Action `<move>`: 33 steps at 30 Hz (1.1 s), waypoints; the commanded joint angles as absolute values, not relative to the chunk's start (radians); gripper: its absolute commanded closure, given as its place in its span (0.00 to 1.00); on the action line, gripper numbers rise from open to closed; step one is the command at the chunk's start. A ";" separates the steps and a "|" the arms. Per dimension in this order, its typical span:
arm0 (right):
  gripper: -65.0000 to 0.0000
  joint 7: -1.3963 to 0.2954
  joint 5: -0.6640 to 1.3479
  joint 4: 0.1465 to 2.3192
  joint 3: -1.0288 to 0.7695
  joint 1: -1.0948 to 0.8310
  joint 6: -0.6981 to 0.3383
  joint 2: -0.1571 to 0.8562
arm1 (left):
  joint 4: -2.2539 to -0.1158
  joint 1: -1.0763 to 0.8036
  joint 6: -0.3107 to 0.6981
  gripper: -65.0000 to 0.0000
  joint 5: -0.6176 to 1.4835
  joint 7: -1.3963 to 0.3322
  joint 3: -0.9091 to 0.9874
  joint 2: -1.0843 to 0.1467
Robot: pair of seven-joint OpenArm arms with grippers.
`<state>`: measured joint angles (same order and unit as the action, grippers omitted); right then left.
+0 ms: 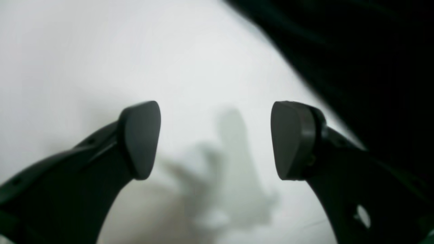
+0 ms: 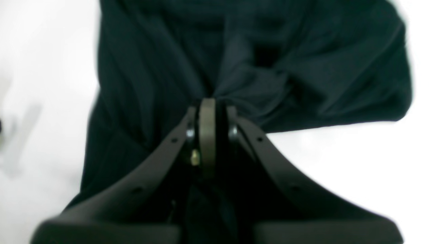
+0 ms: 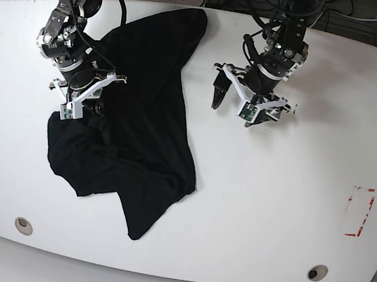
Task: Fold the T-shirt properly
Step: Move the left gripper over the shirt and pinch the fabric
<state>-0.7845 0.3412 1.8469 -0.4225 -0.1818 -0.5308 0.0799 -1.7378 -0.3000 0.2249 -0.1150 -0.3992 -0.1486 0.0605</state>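
1. You had the large plain black soft-fabric T-shirt [image 3: 142, 129] lying crumpled on the white oval table [image 3: 269, 211], toward the side of the base view where your right arm worked
2. The garment was not flat: it ran from a narrow end near the table's far edge, widened into a rumpled mass in the middle, and tapered to a point toward the near edge
3. No print showed on it; deep folds and creases crossed the cloth, and in the right wrist view the fabric gathered into pleats that ran toward the fingertips
4. Your right gripper [image 2: 208, 105] had its jaws pressed together, pinching a bunch of the black cloth at the T-shirt's edge
5. Your left gripper [image 1: 215, 139] hovered over bare table with its jaws spread wide and nothing between them; the cloth's edge sat off to one side of it in the left wrist view, apart from both pads [image 1: 140, 139]
6. In the base view that gripper hung beside the T-shirt, with white table showing between them
7. A red-outlined rectangular marking [image 3: 359, 211] sat on the table well apart from the cloth
8. You had no container in any view
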 commanded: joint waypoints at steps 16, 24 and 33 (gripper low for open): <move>0.92 -0.783 0.350 1.864 -0.467 -0.176 -0.520 0.120 | -1.807 -0.367 0.218 0.28 -0.120 -0.341 -0.107 -0.015; 0.60 -0.855 0.346 1.935 -0.476 -0.188 -0.528 0.134 | -1.828 -0.375 0.240 0.29 -0.114 -0.339 -0.139 -0.027; 0.46 -0.851 0.351 1.949 -0.471 -0.199 -0.526 0.143 | -1.780 -0.318 0.311 0.29 -0.071 -0.325 -0.199 0.060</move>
<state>-0.8822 0.3374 1.9305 -0.4702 -0.2035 -0.5240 0.1303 -1.7824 -0.3454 0.2977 -0.0956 -0.3595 -0.1829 0.0219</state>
